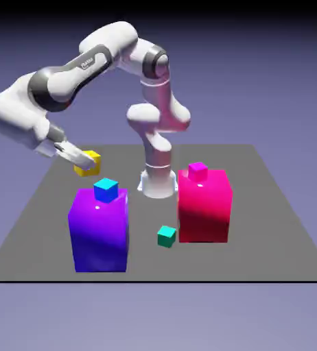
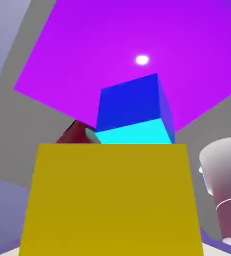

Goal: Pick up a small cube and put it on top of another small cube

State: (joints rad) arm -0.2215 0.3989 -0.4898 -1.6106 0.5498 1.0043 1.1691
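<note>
White robot arm's gripper is clamped on the small yellow cube, held in the air above & just behind the big purple block, w/ a small cyan-blue cube on top. Hand view: yellow cube fills the bottom, cyan-blue cube beyond. Pink block and teal cube sit on the exterior view's right.
</note>
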